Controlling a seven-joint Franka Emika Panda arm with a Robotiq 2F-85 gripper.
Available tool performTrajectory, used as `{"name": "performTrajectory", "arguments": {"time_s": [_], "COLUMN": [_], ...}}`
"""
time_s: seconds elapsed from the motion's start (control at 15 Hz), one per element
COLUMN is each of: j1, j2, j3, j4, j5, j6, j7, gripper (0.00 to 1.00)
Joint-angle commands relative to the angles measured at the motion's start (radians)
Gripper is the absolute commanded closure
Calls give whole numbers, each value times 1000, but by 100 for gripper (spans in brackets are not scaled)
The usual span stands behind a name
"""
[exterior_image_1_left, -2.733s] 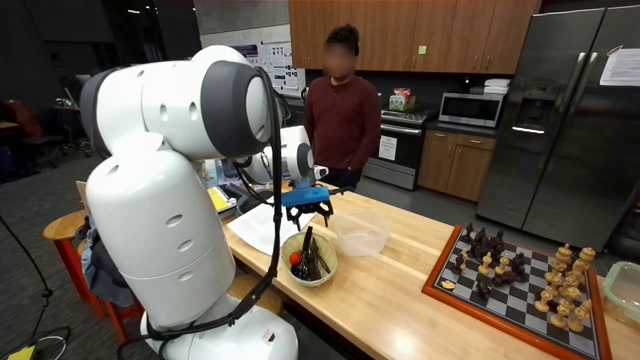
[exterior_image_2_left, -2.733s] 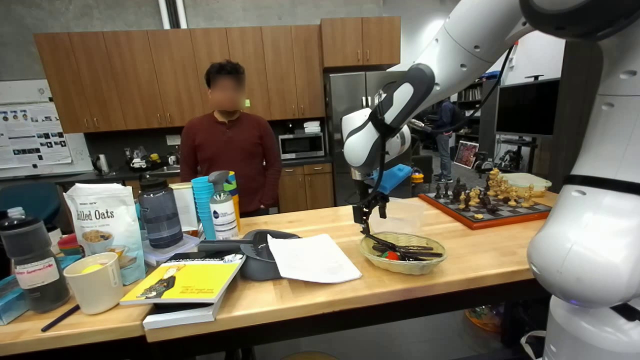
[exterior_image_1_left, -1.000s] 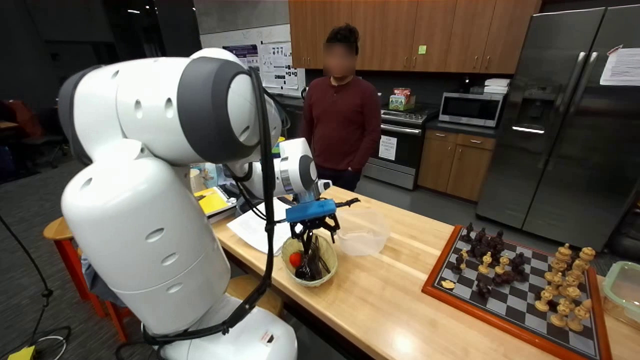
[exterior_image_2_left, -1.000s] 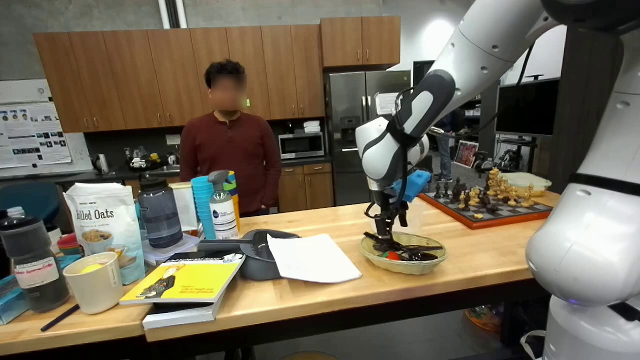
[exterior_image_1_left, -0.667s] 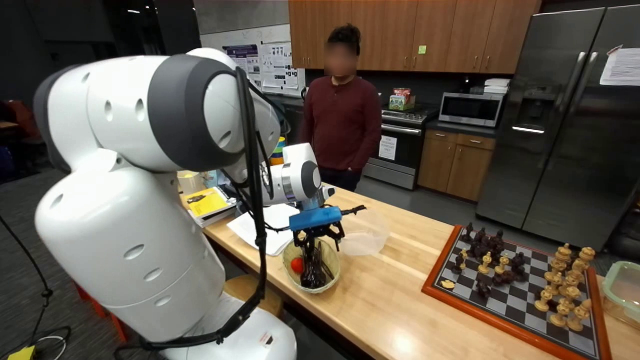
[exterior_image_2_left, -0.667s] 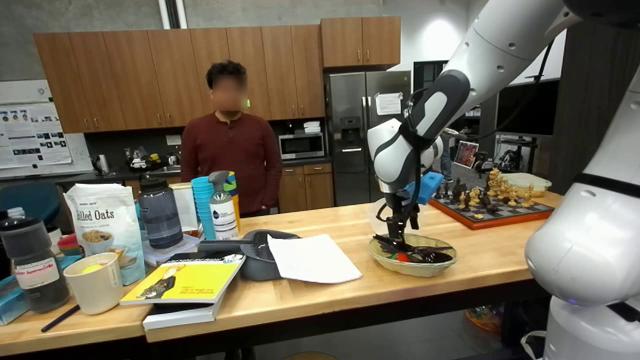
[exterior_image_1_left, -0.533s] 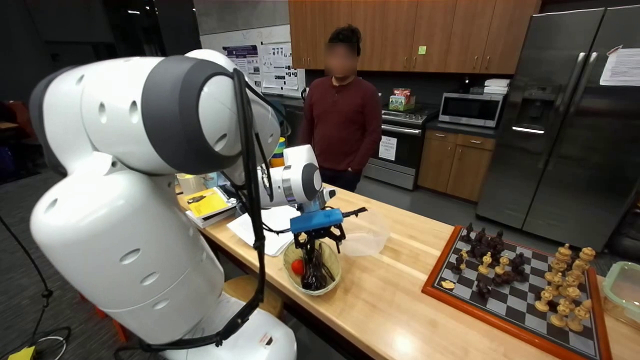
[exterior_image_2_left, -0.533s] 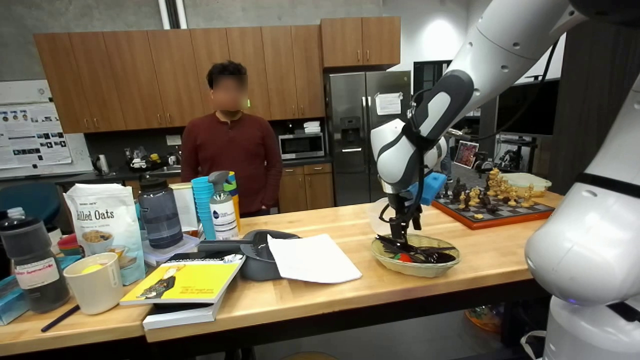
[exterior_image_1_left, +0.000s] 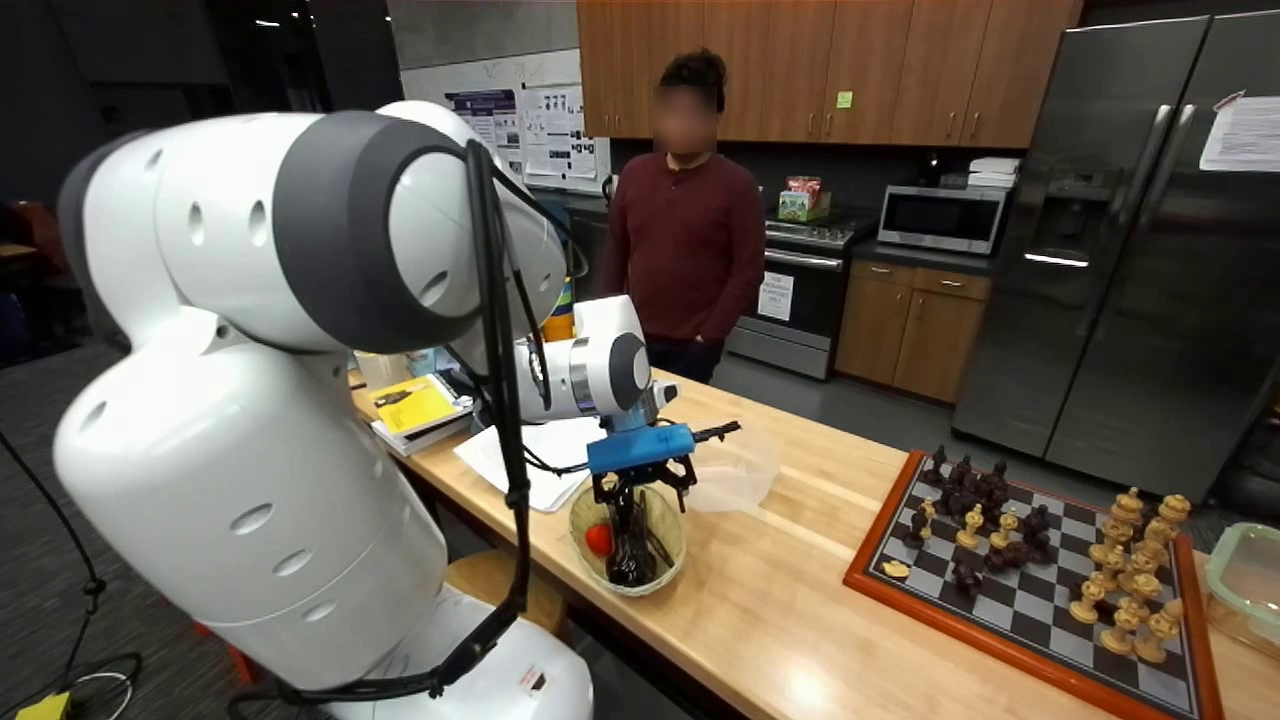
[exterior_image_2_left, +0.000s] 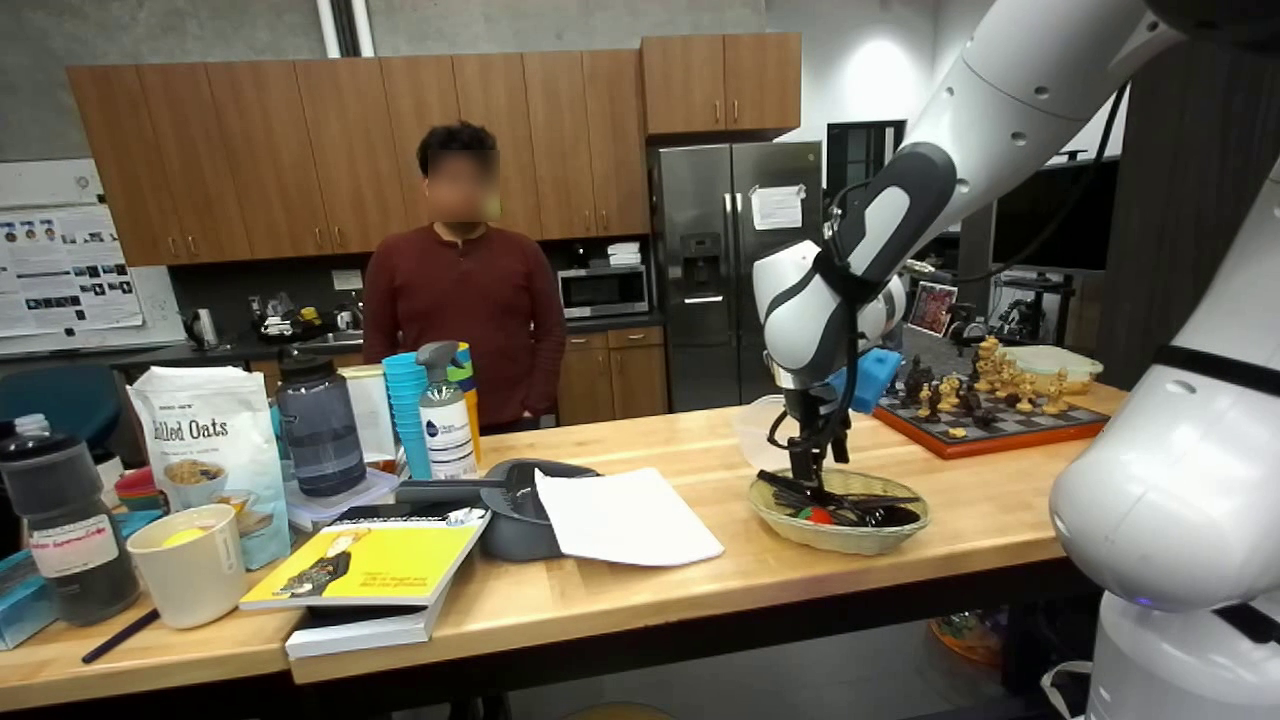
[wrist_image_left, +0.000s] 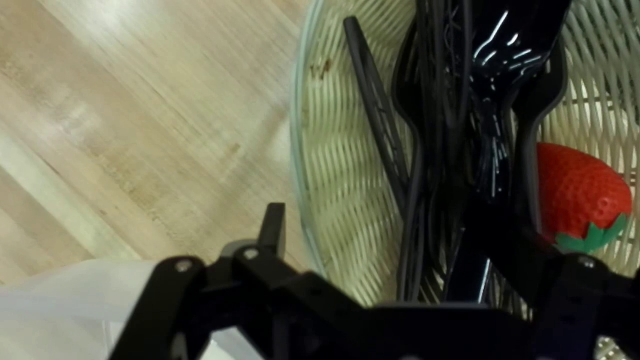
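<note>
My gripper (exterior_image_1_left: 648, 500) has black fingers below a blue block and points down at a pale green woven basket (exterior_image_1_left: 610, 582). In the wrist view the gripper (wrist_image_left: 377, 217) is open. One finger is outside the basket's rim (wrist_image_left: 299, 150); the other is over the black utensils (wrist_image_left: 495, 165) inside, maybe touching them. I see nothing held. A red toy strawberry (wrist_image_left: 580, 190) with green leaves lies beside the utensils, near the inner finger. In an exterior view the gripper (exterior_image_2_left: 818, 482) reaches into the basket (exterior_image_2_left: 840, 540) among the utensils (exterior_image_2_left: 885, 515), near the strawberry (exterior_image_2_left: 816, 515).
A clear plastic container (exterior_image_1_left: 740, 475) stands close behind the gripper. A chessboard (exterior_image_1_left: 955, 632) with pieces lies farther along the wooden table. White paper (exterior_image_2_left: 630, 520), a dustpan (exterior_image_2_left: 520, 540), books (exterior_image_2_left: 370, 570) and bottles (exterior_image_2_left: 320, 430) crowd the other end. A person (exterior_image_1_left: 685, 240) stands behind the table.
My gripper has come down from above the basket into it. The basket has slid with the gripper, rightward in both exterior views. The gripper stays open.
</note>
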Motion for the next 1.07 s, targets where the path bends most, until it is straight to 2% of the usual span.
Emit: {"name": "performTrajectory", "arguments": {"time_s": [0.0,0.53,1.0], "j1": [-9,6,-4], "j2": [-9,-11,-20], "j3": [-23,-99,-120], "j4": [-26,-22,-24], "j5": [12,138,150], "j6": [31,28,19], "j7": [-48,-332,-400], "gripper": [0,0,0]}}
